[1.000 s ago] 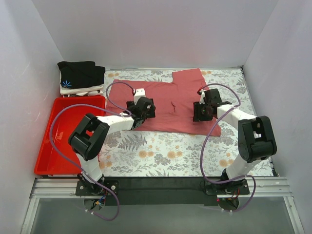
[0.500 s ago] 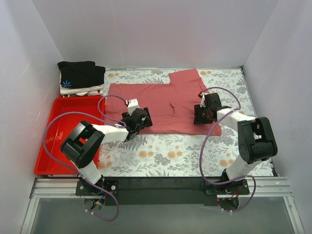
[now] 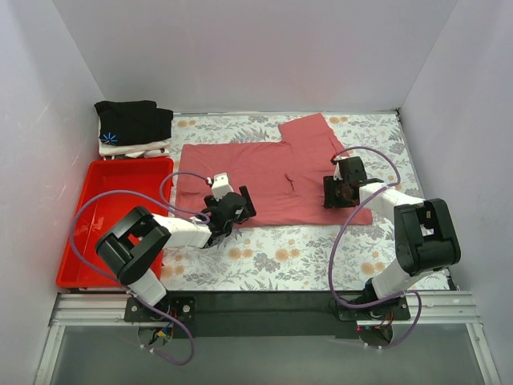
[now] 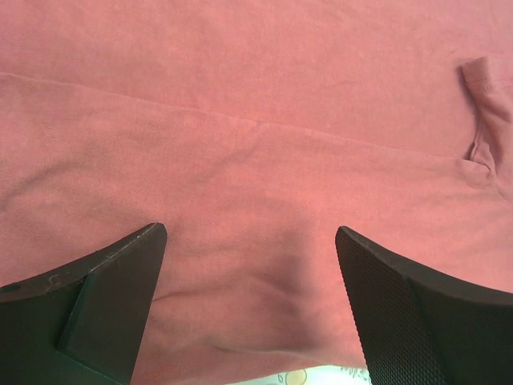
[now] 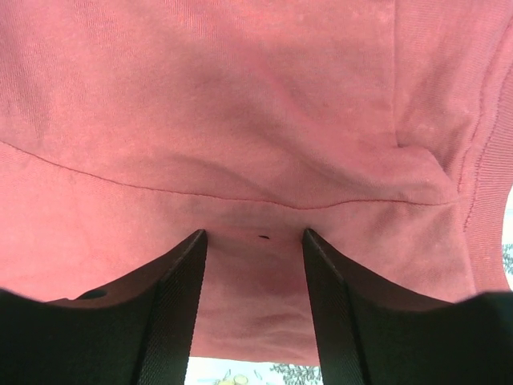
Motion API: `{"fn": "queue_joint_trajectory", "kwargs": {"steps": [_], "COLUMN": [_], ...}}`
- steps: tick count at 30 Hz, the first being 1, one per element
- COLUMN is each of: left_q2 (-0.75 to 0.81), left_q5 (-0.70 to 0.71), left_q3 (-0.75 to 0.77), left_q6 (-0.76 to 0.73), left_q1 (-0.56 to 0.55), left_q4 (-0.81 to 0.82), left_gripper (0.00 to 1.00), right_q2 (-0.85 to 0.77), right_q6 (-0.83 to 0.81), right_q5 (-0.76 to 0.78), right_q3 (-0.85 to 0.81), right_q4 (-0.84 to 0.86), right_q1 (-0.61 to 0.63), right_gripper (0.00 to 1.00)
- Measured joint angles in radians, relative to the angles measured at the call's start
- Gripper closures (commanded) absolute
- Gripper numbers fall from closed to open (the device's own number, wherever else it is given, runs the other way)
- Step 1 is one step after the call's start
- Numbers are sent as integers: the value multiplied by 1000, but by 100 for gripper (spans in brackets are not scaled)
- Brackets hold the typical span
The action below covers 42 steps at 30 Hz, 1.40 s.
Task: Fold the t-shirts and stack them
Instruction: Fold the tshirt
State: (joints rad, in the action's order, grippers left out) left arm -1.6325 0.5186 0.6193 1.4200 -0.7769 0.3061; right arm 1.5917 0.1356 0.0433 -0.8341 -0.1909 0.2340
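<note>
The salmon-red t-shirt (image 3: 264,172) lies spread flat on the floral table, one sleeve toward the back right. My left gripper (image 3: 235,207) is low over its near left hem, open wide, with only flat cloth (image 4: 256,144) under the jaws (image 4: 250,233). My right gripper (image 3: 340,192) is low over the near right part, open, with flat cloth (image 5: 240,120) between its fingers (image 5: 253,234). The black t-shirt with the blue starburst (image 3: 132,120) lies folded on the white t-shirt (image 3: 143,148) at the back left.
A red plastic tray (image 3: 96,228) sits on the left beside the shirt. White walls close in the left, back and right. Floral tablecloth (image 3: 288,253) shows in front of the shirt.
Both grippers have moved toward the near edge of the salmon-red shirt, the left one the most. The shirt lies flatter, and its near hem sits slightly nearer.
</note>
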Motion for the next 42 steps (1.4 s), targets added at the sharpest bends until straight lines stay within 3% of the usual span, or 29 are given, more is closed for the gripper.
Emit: {"fn": "queue_joint_trajectory", "kwargs": {"steps": [8, 22, 29, 38, 42], "left_q2": [52, 56, 60, 61, 63], "left_q5": [-20, -16, -8, -8, 1], "left_q3": [-58, -110, -149, -172, -138], "left_q6": [38, 64, 92, 141, 159], "left_q1": [-21, -32, -52, -121, -141], "left_q4": [20, 90, 150, 192, 135], "left_gripper": [19, 19, 19, 19, 18], "right_q2": [4, -123, -170, -220, -242], "right_q6": [10, 78, 119, 153, 157], "right_q5": [8, 11, 2, 3, -5], "right_q3": [-25, 118, 154, 185, 185], "right_q4": [-80, -11, -21, -54, -101], "right_q1": [7, 35, 68, 114, 133], "right_gripper": [53, 52, 43, 41, 41]}}
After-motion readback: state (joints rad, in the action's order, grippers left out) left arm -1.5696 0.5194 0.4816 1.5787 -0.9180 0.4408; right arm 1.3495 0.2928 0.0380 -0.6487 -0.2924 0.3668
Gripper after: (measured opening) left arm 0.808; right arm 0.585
